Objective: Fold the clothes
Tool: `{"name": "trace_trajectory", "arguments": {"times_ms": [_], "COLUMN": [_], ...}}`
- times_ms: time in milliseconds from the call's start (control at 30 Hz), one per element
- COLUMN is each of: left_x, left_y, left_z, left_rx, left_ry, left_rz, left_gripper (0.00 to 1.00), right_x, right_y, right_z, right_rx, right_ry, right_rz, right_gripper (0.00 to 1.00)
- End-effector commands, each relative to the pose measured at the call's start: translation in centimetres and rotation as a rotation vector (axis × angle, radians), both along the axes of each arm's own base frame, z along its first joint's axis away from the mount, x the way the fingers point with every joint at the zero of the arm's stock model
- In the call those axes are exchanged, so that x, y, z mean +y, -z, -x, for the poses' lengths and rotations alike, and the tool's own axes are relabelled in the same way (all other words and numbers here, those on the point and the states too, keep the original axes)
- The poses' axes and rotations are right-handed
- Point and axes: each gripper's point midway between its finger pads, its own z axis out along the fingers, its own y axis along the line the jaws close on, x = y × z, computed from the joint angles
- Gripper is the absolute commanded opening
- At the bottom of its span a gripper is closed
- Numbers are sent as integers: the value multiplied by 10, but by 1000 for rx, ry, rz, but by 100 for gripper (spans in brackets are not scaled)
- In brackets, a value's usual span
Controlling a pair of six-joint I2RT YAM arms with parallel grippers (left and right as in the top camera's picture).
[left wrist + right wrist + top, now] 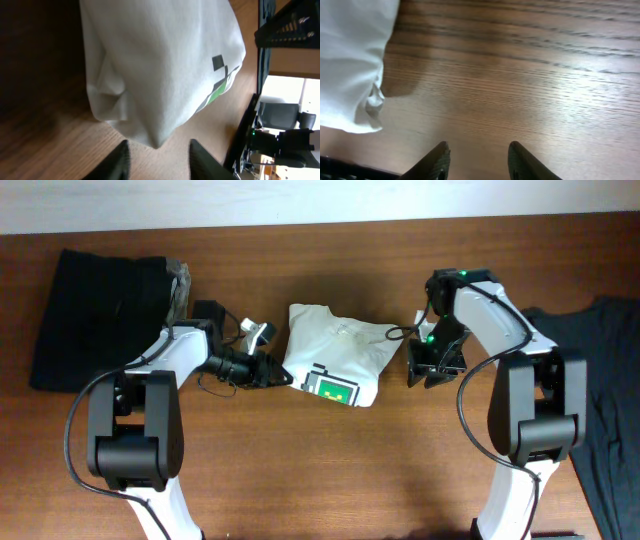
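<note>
In the overhead view, a black cloth pile (pixel 95 315) lies at the upper left of the wooden bench (pixel 330 470), next to the left arm's forearm.

The left arm reaches toward the middle of the frame. Its left tool (pixel 278 376) sits just beside the left edge of the white T-shirt (pixel 335 350). In the left wrist view, the left tool (pixel 157 161) is spread wide at the bottom of the frame and has hold of nothing. Only bare bench shows between its two dark tips. A rounded corner of the white T-shirt (pixel 160 65) hangs just ahead of that gap, and whether it touches either tip cannot be told.

The white T-shirt lies at the centre of the bench as a compact folded bundle, somewhat rumpled along its upper edge. A green print (pixel 335 388) faces up at its lower edge.

To the right of the shirt, the right tool (pixel 432 368) points down at the bench, near the shirt's right edge but apart from it. In the right wrist view, the right tool (pixel 477 161) is also parted wide and empty, with plain wood grain between and ahead of its tips. The shirt's edge fills the upper left of that frame.

A dark garment (pixel 600 400) is spread along the far right edge of the overhead frame, behind the right arm.
</note>
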Motion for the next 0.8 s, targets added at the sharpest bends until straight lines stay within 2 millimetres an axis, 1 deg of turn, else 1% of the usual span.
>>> {"name": "trace_trajectory", "arguments": {"times_ms": [0,33,100,133,167,200,267,333,367,400,433,467,533,567,600,633,667,700,733,767], "left_x": [-3,-6,-9,-9,-10,-10,-10,-9,-9,-11,-16,-20,-21,-20,-20,-22,-25,-27,-30,-33], "left_y": [-17,-27,-49,-56,-58,-58,-56,-55,-53,-49,-46,-42,-28,-20,-14,-8,-2,2,12,19], "left_z": [-6,-9,-17,-22,-23,-23,-19,-11,-7,2,10,18,33,39,42,45,45,44,42,36], "left_rx": [-45,-68,-130,-157,-158,-136,-75,-24,-4,28,56,79,143,170,191,220,243,258,300,315], "left_ry": [12,12,15,15,11,-5,-38,-41,-39,-29,-15,-1,0,-7,-19,-50,-82,-113,-186,-254], "left_rz": [18,41,69,72,73,72,69,63,53,36,32,24,-43,-80,-101,-110,-114,-115,-119,-106], "left_gripper": [41,42,53,67,69,69,69,68,61,43,34,34,45,48,56,59,60,65,71,76], "right_x": [37,50,68,79,89,101,113,130,137,139,140,142,138,135,135,136,136,137,137,138], "right_y": [-33,-41,-45,-43,-41,-36,-18,2,12,27,36,42,55,58,58,58,58,58,58,58], "right_z": [-21,-26,-33,-36,-40,-46,-56,-57,-53,-49,-48,-47,-47,-47,-49,-50,-50,-49,-49,-48], "right_rx": [-124,-153,-195,-213,-229,-253,-270,-256,-230,-180,-154,-139,-104,-97,-105,-108,-105,-103,-102,-101], "right_ry": [-30,-27,-54,-72,-81,-95,-57,-45,-35,14,42,59,122,145,143,142,152,154,153,150], "right_rz": [-356,-442,-496,-495,-493,-492,-405,-384,-378,-337,-325,-318,-274,-250,-248,-251,-248,-249,-251,-250], "right_gripper": [32,30,27,24,21,20,18,18,16,13,12,11,9,9,10,9,9,10,10,10]}}
